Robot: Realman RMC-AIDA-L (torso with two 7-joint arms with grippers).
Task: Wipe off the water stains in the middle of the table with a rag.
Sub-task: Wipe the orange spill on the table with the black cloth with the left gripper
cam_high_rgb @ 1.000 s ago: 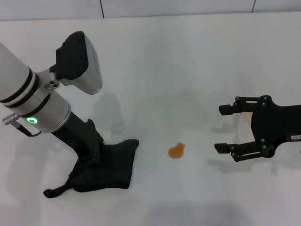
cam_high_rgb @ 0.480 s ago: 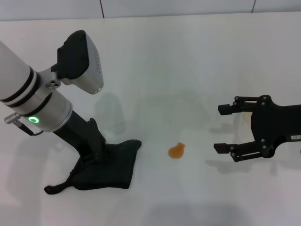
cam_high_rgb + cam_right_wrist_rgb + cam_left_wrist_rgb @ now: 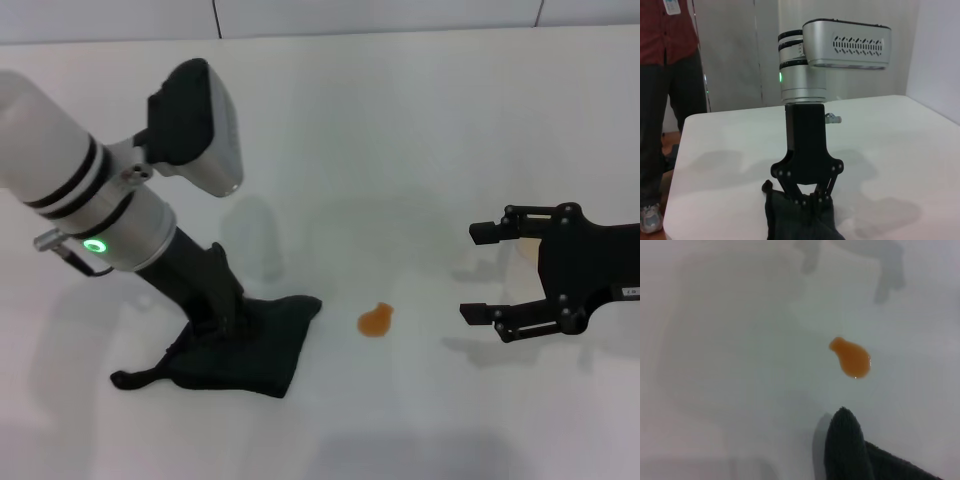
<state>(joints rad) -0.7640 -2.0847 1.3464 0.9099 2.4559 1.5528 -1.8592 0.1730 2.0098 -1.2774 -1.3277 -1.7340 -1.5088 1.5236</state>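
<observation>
The water stains (image 3: 375,320), a single small orange-amber blot of liquid, rounded and irregular with a narrower lobe at one end, are seen near the middle of the broad, smooth white table (image 3: 400,130), unwiped and glossy in the left wrist view (image 3: 852,357). Just beside the blot, on the robot's left, the soft dark green-black cloth rag (image 3: 245,345) hangs bunched from the left gripper, a thin corner trailing away behind it and its leading corner pointing at the blot without touching it. Compared with half a second ago, the rag and the arm gripping it have been shifted toward the blot, so the gap has been narrowed; this is judged to be the approach stroke of the wipe, with contact not yet made. The left gripper (image 3: 222,322) is holding the rag with its black fingers pinched into the cloth, as is confirmed in the right wrist view (image 3: 809,200). The right gripper (image 3: 480,272) is held well apart on the far side of the blot, its two black fingers spread and holding nothing, apparently idle. Nothing stands between rag and blot
</observation>
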